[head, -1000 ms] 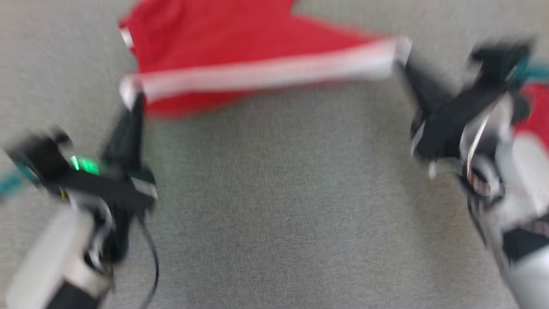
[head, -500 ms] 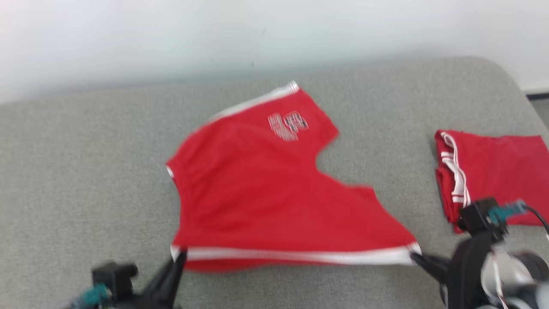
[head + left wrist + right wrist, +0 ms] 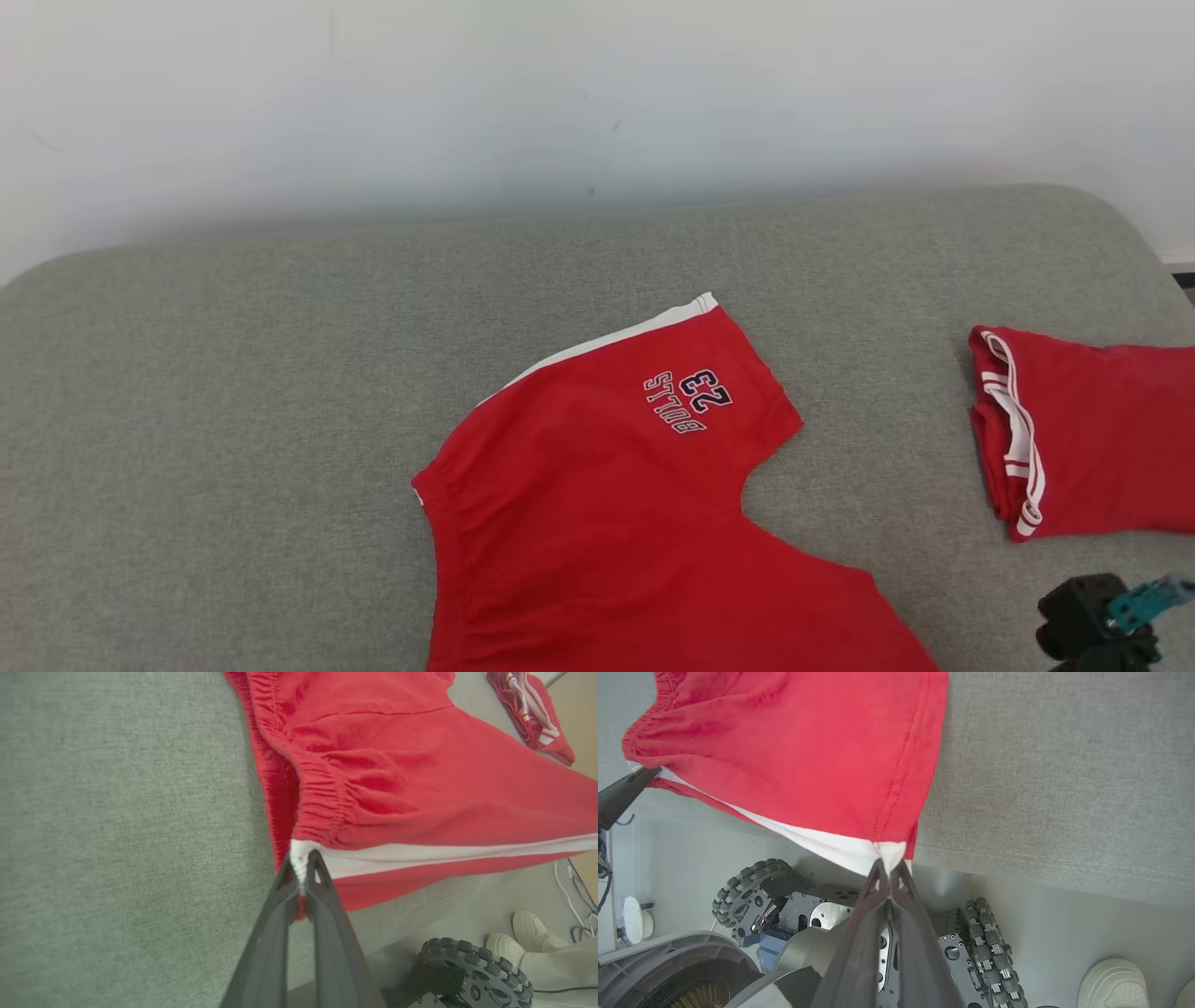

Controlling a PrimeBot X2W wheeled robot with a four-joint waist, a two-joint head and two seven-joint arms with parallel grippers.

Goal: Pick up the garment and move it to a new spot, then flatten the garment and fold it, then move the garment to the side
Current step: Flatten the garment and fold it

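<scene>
at the near edge of the grey woven upholstered surface: red fabric shorts with white side stripes, spread over the middle of the surface. gathered waistband to the left. the far leg carries a dark "bulls 23" print, upside down in the head view.

left gripper: fingers pressed together, pinching the white stripe where it meets the waistband, at the near left corner of the shorts. the rest of the cloth runs away from the fingertips, up and to the right in the left wrist view.

right gripper: fingers pressed together, pinching the white stripe at the leg hem, the near right corner. this corner hangs just past the surface's near edge, over the robot's black studded wheels.

the stripe runs straight between the two pinches, with the near side raised a little off the surface.

a second, folded red garment with white stripes lies at the right edge, well apart from the shorts. a person's pale shoes stand on the floor below.
</scene>
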